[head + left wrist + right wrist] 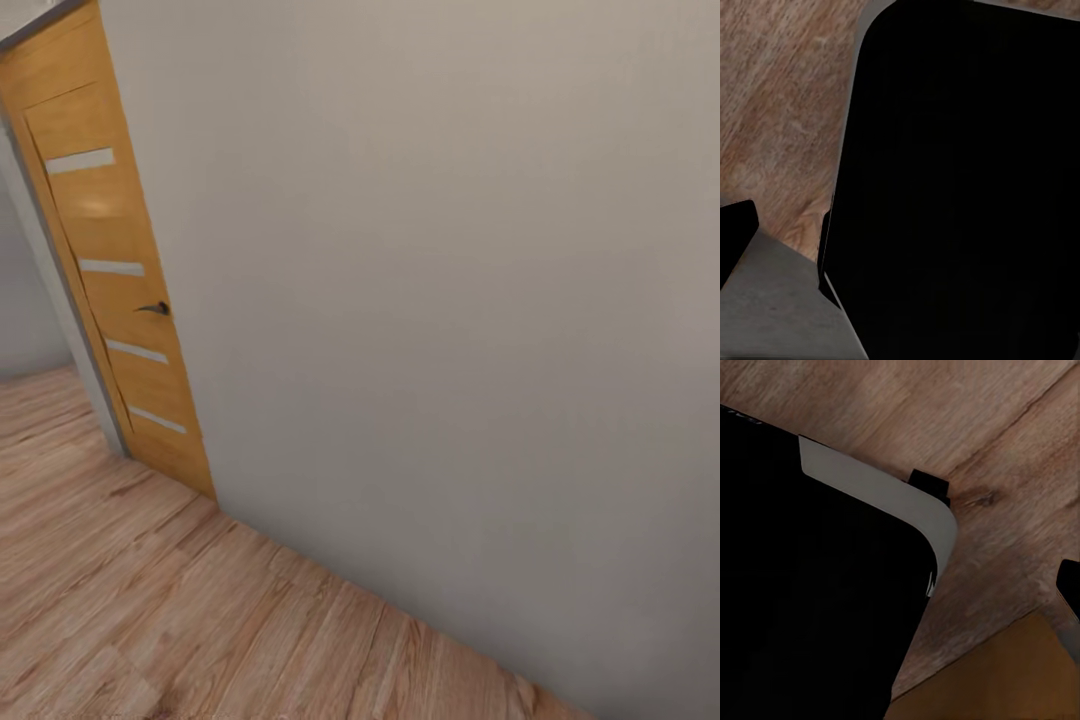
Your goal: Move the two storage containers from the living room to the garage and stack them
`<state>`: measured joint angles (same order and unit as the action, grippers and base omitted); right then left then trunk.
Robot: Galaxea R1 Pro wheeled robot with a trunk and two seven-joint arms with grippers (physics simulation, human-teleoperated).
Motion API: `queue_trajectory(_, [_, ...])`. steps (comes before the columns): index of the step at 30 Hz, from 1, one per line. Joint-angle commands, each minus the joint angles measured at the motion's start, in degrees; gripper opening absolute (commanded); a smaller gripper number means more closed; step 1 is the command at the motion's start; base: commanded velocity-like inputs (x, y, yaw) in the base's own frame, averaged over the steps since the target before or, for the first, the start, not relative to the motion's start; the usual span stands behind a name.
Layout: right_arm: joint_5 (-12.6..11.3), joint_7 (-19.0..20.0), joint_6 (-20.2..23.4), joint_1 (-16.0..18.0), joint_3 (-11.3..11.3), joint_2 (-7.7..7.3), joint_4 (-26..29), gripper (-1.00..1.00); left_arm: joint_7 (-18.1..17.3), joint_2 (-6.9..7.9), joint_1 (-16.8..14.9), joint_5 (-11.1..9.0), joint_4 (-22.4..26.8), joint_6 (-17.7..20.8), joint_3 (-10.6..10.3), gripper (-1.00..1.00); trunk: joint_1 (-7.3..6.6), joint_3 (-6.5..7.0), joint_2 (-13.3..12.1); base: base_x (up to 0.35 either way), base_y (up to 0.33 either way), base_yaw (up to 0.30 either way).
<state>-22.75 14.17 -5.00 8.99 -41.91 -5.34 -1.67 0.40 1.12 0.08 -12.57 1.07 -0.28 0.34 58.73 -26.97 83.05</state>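
- Location: the head view faces a plain pale grey wall rising from a light wood plank floor. The robot stands in an interior passage with the planking of the living room; dark concrete flooring is not seen here.
- Task items: the two storage containers cannot be located from these views; their whereabouts cannot be stated.
- Door: an orange-brown wooden door stands at the left of the head view, just beside the wall's edge. It carries four narrow pale horizontal inserts and a dark lever handle. A grey frame strip runs down its far side, with more plank floor and a grey wall beyond.
- Left wrist view: a large black rounded body covers most of the picture, with a grey panel beside it and plank floor behind.
- Right wrist view: a black body with a grey rounded edge lies over the plank floor; an orange-brown surface sits at one corner.
- Pincer state: left and right cannot be told, whether released or clenched.
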Motion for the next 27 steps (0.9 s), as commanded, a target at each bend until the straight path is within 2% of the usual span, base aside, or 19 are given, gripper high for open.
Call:
queue_trajectory(1, [-0.6, 0.3, -0.3, 0.1, -0.5, 0.06, -0.2, 1.0, 0.0, -0.01, 0.0, -0.3, 0.1, 0.0, 0.0, 1.0, 0.0, -0.05, 0.0, 0.0, 0.0, 0.277])
queue_trajectory(11, [-0.7, -1.5, -0.3, 0.1, 0.1, 0.0, -0.2, 1.0, 0.0, -0.05, 0.0, -0.3, 0.1, 0.0, 0.0, 1.0, 0.0, -0.05, 0.0, 0.019, 0.0, 0.28])
queue_trajectory(27, [-0.7, -1.8, -0.4, 0.1, 0.2, -0.19, -0.2, 1.0, 0.0, -0.07, 0.0, -0.3, 0.1, 0.0, 0.0, 1.0, 0.0, -0.05, 0.0, 0.122, 0.0, 0.281])
